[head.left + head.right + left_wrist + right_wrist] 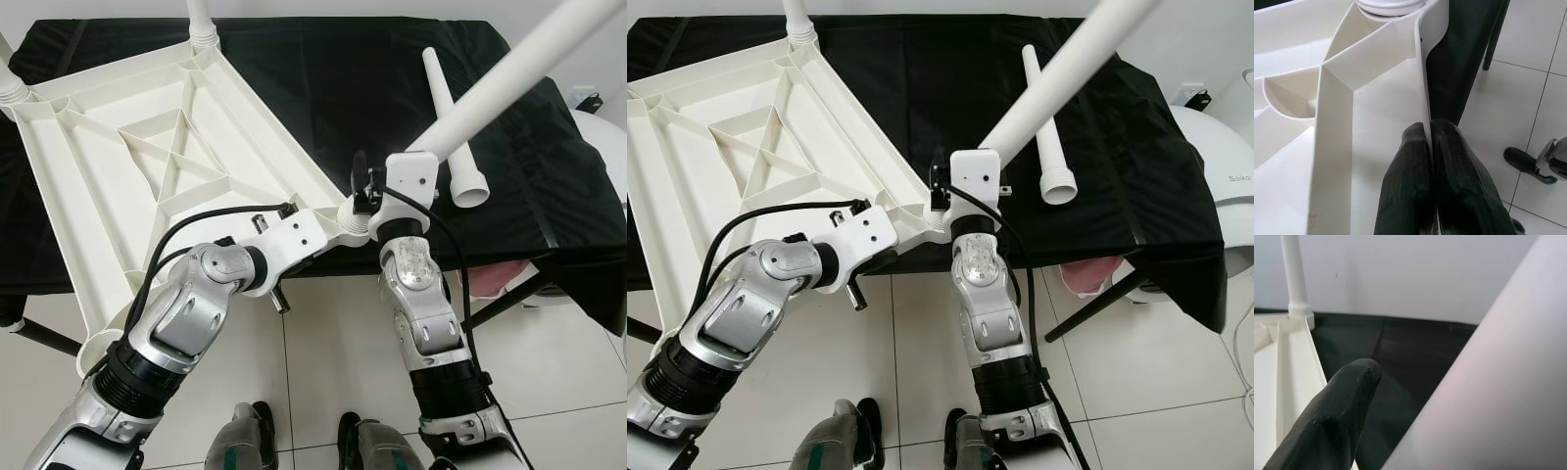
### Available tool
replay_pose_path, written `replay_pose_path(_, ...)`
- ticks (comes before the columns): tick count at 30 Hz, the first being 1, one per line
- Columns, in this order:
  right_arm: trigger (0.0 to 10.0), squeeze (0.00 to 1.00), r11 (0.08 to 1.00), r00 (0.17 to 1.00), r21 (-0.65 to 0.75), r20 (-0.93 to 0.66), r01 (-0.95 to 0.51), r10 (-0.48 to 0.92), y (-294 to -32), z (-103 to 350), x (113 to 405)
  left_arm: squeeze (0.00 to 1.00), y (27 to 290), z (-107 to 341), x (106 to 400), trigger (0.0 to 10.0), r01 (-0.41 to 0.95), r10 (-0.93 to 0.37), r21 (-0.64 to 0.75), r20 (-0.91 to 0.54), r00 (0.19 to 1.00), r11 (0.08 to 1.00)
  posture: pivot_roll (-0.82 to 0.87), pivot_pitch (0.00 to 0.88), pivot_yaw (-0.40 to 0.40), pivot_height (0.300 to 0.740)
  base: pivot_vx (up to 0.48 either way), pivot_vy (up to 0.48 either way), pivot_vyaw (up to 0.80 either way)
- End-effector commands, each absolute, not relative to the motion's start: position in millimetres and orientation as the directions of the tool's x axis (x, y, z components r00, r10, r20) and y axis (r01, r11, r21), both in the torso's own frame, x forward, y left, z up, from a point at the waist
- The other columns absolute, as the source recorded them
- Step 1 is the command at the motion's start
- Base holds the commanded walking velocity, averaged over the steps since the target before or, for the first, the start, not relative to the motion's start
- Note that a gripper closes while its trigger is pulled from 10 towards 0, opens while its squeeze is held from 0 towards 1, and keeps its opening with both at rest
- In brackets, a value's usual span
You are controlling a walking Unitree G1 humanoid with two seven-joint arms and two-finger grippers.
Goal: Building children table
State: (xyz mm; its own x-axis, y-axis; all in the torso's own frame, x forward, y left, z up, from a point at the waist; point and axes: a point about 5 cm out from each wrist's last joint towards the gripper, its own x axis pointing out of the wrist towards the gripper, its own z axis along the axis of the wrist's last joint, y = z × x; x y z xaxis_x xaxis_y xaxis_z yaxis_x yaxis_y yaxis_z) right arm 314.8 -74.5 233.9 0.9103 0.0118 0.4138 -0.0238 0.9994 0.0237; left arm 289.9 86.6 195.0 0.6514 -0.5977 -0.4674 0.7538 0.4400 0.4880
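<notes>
Gripping the near rim of the upturned white ribbed plastic tabletop, the left gripper has its black fingers pinched on the thin edge wall, just beside the near corner socket. The right gripper is open at a long smooth white plastic leg tube, fingers not clamped on its lower end; the tube's axis slants up and away to the right from that socket, so seating it likely needs tilting upright. A spare tapered white leg lies farther back on the black cloth-covered table.
</notes>
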Motion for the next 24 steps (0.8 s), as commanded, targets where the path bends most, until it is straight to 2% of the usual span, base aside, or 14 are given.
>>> replay_pose_path(1, 10.0, 0.00, 0.999, 0.900, 0.040, 0.435, -0.035, 0.015, -75, 238, 313, 0.00, 82, 212, 291, 10.0, 0.696, -0.606, 0.565, -0.382, 0.697, 0.444, -0.08, 0.179, -0.033, 0.740, 0.000, 0.000, 0.00)
replay_pose_path(7, 10.0, 0.00, 0.998, 0.896, 0.037, 0.444, -0.042, 0.021, -73, 240, 312, 0.00, 82, 212, 291, 10.0, 0.695, -0.606, 0.567, -0.382, 0.698, 0.443, -0.08, 0.173, -0.032, 0.740, 0.000, 0.000, 0.00)
replay_pose_path(8, 4.8, 0.00, 0.998, 0.898, 0.040, 0.440, -0.041, 0.020, -73, 239, 311, 0.00, 82, 212, 291, 10.0, 0.695, -0.607, 0.567, -0.382, 0.697, 0.442, -0.08, 0.174, -0.032, 0.740, 0.000, 0.000, 0.00)
replay_pose_path(10, 4.8, 0.00, 0.998, 0.899, 0.040, 0.437, -0.041, 0.019, -73, 239, 311, 0.00, 82, 212, 291, 10.0, 0.695, -0.607, 0.567, -0.382, 0.697, 0.441, -0.08, 0.174, -0.032, 0.740, 0.000, 0.000, 0.00)
replay_pose_path(11, 0.0, 0.00, 0.998, 0.901, 0.041, 0.432, -0.040, 0.018, -73, 238, 311, 0.00, 82, 212, 290, 10.0, 0.696, -0.607, 0.567, -0.382, 0.696, 0.441, -0.08, 0.174, -0.032, 0.740, 0.000, 0.000, 0.00)
replay_pose_path(13, 0.0, 0.00, 0.998, 0.906, 0.042, 0.424, -0.040, 0.018, -74, 236, 311, 0.00, 82, 212, 290, 10.0, 0.696, -0.608, 0.567, -0.382, 0.696, 0.440, -0.08, 0.174, -0.031, 0.740, 0.000, 0.000, 0.00)
replay_pose_path(14, 10.0, 0.00, 0.998, 0.909, 0.043, 0.417, -0.040, 0.018, -74, 235, 311, 0.00, 82, 212, 290, 10.0, 0.696, -0.608, 0.567, -0.382, 0.696, 0.440, -0.08, 0.174, -0.031, 0.740, 0.000, 0.000, 0.00)
replay_pose_path(22, 10.0, 0.00, 0.997, 0.925, 0.050, 0.379, -0.051, 0.028, -75, 229, 314, 0.00, 82, 212, 291, 10.0, 0.696, -0.607, 0.566, -0.383, 0.697, 0.442, -0.08, 0.177, -0.031, 0.740, 0.000, 0.000, 0.00)
replay_pose_path(23, 6.1, 0.00, 0.997, 0.927, 0.050, 0.375, -0.053, 0.031, -76, 229, 314, 0.00, 82, 212, 291, 10.0, 0.696, -0.606, 0.566, -0.384, 0.697, 0.442, -0.08, 0.177, -0.031, 0.740, 0.000, 0.000, 0.00)
replay_pose_path(24, 6.1, 0.00, 0.998, 0.927, 0.047, 0.374, -0.052, 0.031, -77, 229, 315, 0.00, 82, 211, 291, 10.0, 0.696, -0.606, 0.565, -0.384, 0.697, 0.442, -0.08, 0.177, -0.031, 0.740, 0.000, 0.000, 0.00)
